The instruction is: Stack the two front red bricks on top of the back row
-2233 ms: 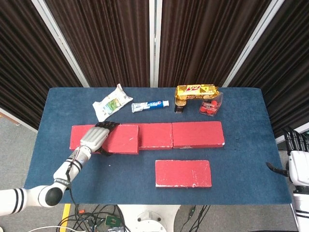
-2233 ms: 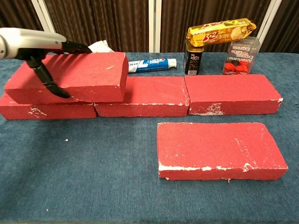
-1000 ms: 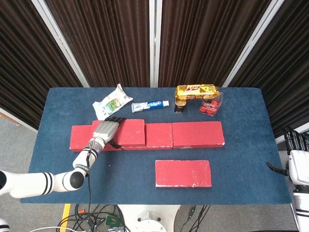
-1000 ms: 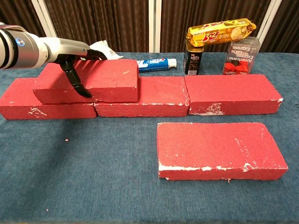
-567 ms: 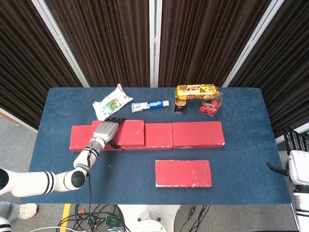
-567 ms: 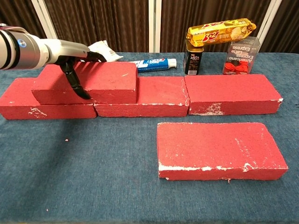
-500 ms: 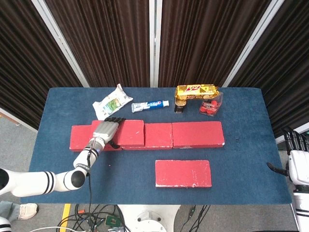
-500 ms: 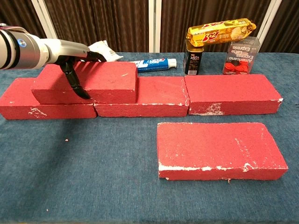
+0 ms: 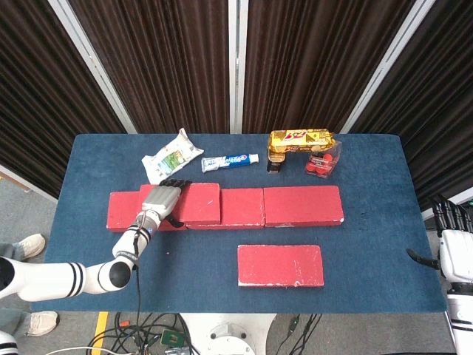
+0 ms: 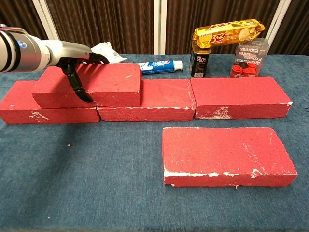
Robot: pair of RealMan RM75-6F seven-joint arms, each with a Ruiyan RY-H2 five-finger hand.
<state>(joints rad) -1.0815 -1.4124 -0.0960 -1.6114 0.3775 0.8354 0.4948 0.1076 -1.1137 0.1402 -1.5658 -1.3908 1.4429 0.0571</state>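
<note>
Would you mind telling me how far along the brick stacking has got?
Roughly halfway. Done: one red brick sits on the back row of red bricks, straddling its left and middle bricks. In hand: the left hand grips that brick. Left: the front red brick lies flat on the blue table; the right hand waits off its edge.

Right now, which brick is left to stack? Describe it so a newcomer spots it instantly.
Start from the back row of red bricks running across the middle of the blue table. In front of its right half lies the lone red brick, flat on the cloth and touching nothing. Unlike the stacked brick gripped by the left hand, it sits alone.
</note>
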